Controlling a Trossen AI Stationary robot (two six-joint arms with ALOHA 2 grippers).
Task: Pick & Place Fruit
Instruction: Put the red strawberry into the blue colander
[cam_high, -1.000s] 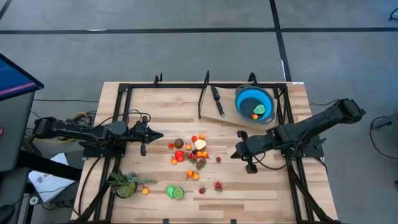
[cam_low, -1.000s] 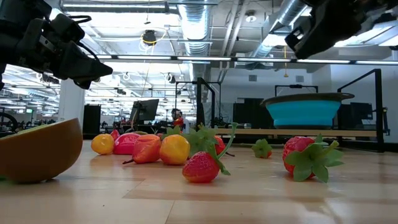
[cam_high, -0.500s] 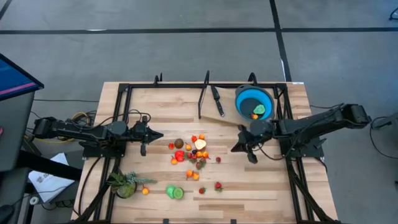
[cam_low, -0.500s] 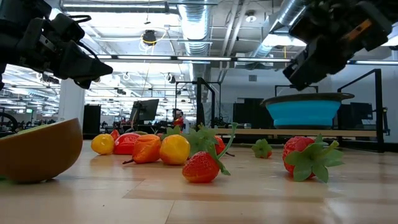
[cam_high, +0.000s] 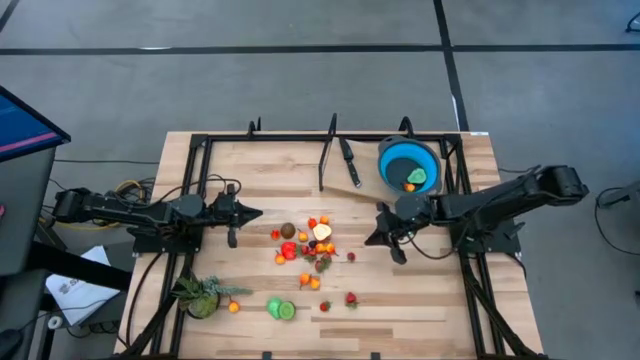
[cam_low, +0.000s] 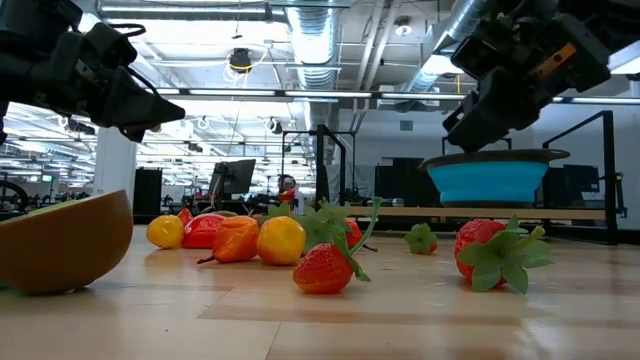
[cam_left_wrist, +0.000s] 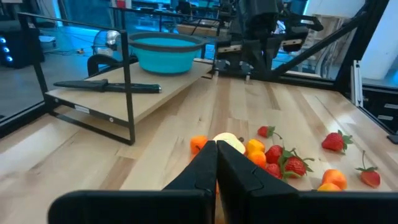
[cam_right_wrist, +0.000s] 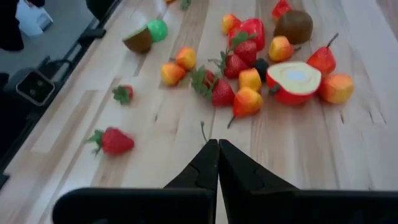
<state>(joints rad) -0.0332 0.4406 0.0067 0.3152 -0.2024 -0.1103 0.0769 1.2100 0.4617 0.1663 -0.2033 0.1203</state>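
Wooden table (cam_high: 420, 300): we saw pale planks under a black tube frame, with both dark arms reaching in from the sides.
Raised board (cam_high: 372, 190): it sat at the far edge, right of centre, carrying two things, the blue bowl and the knife.
Left arm: it lay low along the left side; the left gripper (cam_high: 255, 214) pointed at the fruit pile, its fingers pressed together on nothing, just short of the nearest pieces.
Right arm: it came in from the right; the right gripper (cam_high: 370, 240) hung above bare wood between pile and bowl, fingers together and empty, close to the board's near edge.
Blue bowl (cam_high: 398, 153): one, at the board's right end; we counted two pieces in it, one green (cam_high: 417, 176) and one orange (cam_high: 409, 187).
Knife (cam_high: 349, 162): one, black-handled, lying on the board just left of the bowl.
Leafy plant (cam_high: 203, 295): one, spiky green, at the near left corner, with one orange fruit (cam_high: 233, 307) just beside it.
Fruit pile (cam_high: 308, 243): mid-table between the grippers; we could not count it exactly, roughly a dozen or more red, orange, yellow and brown pieces, many touching.
Halved piece (cam_right_wrist: 294, 78): one, red-skinned with a pale face, within the pile.
Green pieces (cam_high: 281, 309): two, near the front edge, touching.
Strawberries (cam_high: 350, 298): two lay apart from the pile, toward the front.
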